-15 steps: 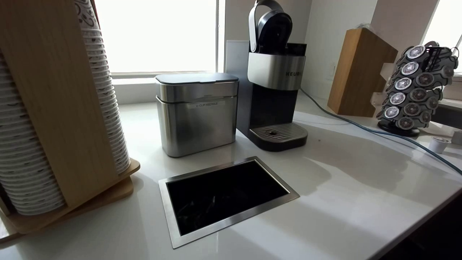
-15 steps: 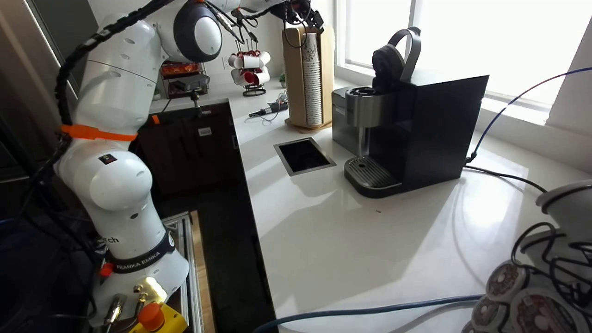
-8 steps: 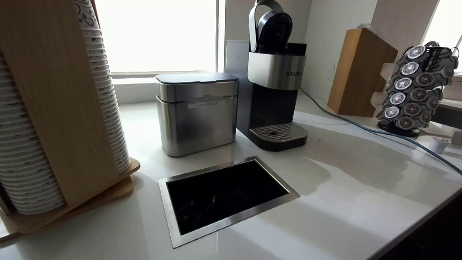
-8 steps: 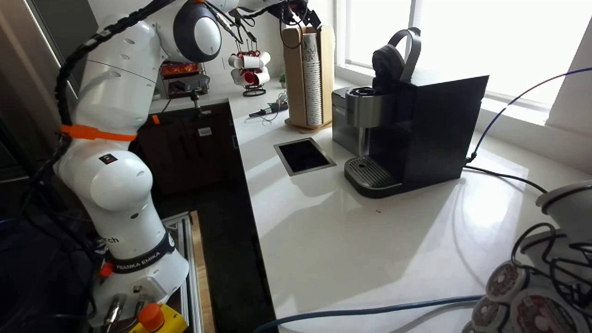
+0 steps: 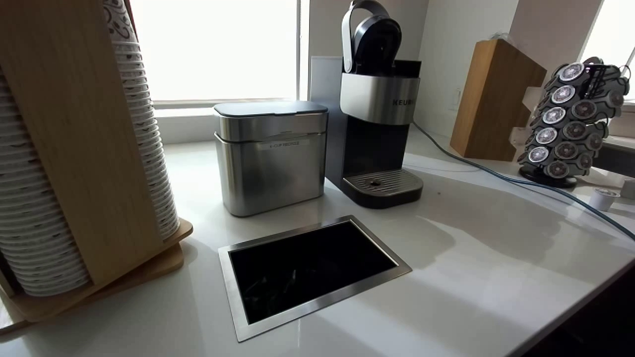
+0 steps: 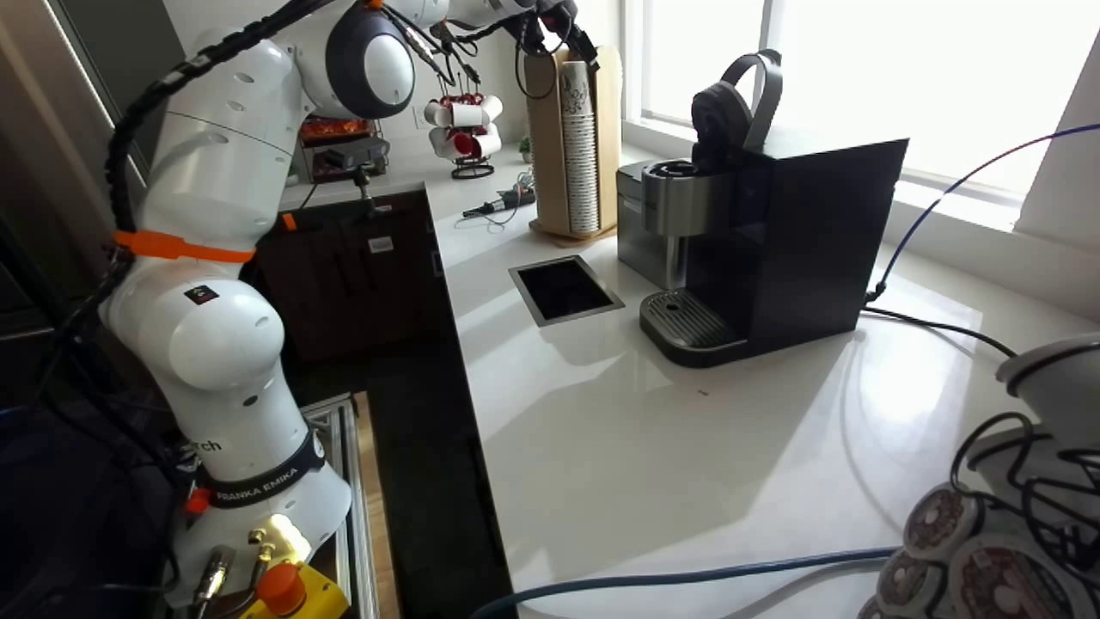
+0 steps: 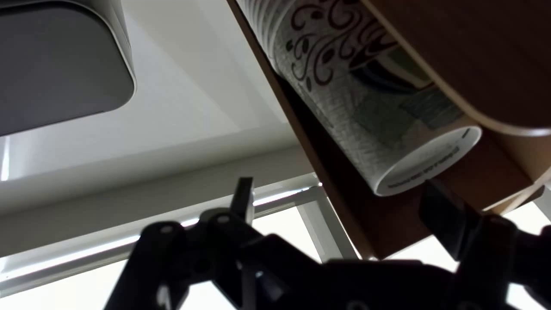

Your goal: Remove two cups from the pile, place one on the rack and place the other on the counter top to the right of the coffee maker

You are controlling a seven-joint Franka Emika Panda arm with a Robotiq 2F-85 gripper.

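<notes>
White counter [image 6: 601,447]: coffee maker [image 5: 379,99] stands beside steel canister [image 5: 273,168], cup pile [image 6: 582,172] upright in wooden holder [image 5: 84,148]. Gripper [image 7: 342,202] hovers near pile's top, jaws spread wide apart.

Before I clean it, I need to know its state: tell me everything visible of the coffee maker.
The coffee maker is tall, narrow, black and silver, standing upright on the white counter top. Its front band looks like brushed metal, with lettering beginning KEUR. The rounded black lid is up, silver handle raised above it. A ribbed, dark-rimmed drip tray with a hole juts out below. A metal canister stands beside it; whether they touch is unclear.
</notes>
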